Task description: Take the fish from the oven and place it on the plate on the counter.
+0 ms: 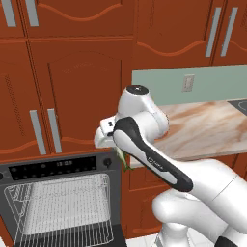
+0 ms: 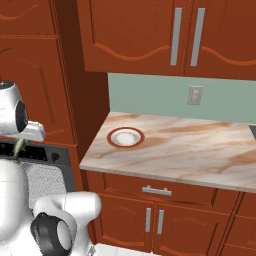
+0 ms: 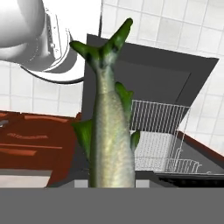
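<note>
currently: fish (image 3: pixel 109 131) held in the gripper (image 1: pixel 121 159), lifted clear of the oven (image 1: pixel 62 202).
your gripper is clamped on the fish, whose long axis runs straight out from the fingers, tail away from them. the plate (image 2: pixel 126 137) sits near the left edge of the counter (image 2: pixel 200 145), to the gripper's right and about level with it; you carry rightward across the counter edge.

The fish (image 3: pixel 111 127), slender and greenish-yellow with a forked tail, hangs lengthwise above the open oven (image 1: pixel 62 202), whose door is down and wire racks bare. The white, red-rimmed plate (image 2: pixel 126 137) sits on the marbled counter (image 2: pixel 190 147), near its left end.
</note>
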Motion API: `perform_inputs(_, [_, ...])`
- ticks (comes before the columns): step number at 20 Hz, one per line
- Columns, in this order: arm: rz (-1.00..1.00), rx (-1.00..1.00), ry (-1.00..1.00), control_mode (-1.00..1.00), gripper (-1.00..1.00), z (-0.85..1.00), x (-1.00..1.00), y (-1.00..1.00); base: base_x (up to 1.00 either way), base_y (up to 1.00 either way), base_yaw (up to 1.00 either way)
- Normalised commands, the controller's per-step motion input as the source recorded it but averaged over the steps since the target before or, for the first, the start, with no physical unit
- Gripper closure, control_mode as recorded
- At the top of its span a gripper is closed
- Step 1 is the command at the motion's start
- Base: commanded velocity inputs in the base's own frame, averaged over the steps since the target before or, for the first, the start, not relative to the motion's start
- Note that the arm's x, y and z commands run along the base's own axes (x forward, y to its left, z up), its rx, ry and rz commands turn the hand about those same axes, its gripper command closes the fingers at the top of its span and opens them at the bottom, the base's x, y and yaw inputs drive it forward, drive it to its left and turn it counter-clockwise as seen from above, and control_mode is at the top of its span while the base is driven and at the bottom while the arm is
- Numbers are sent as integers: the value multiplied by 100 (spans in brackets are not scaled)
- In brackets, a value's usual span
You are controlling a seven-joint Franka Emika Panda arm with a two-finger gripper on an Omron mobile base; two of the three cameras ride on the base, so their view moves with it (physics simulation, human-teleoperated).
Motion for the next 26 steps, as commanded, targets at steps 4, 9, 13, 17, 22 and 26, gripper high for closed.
perform_inputs(4, [-5, 0, -6, -100, 100, 78, 0, -82, 0, 0, 0])
perform_inputs(9, [-7, 0, -9, -100, 100, 46, -1, -97, 0, 0, 0])
perform_inputs(13, [-10, 1, -8, -100, 100, 36, -13, -100, 0, 0, 0])
perform_inputs(17, [-14, 0, -2, -100, 100, 8, 0, -100, 0, 0, 0])
perform_inputs(22, [-18, 0, 0, -100, 100, -10, 20, -96, 0, 0, 0])
perform_inputs(26, [-15, 0, 11, -100, 100, -29, 38, -64, 0, 0, 0])
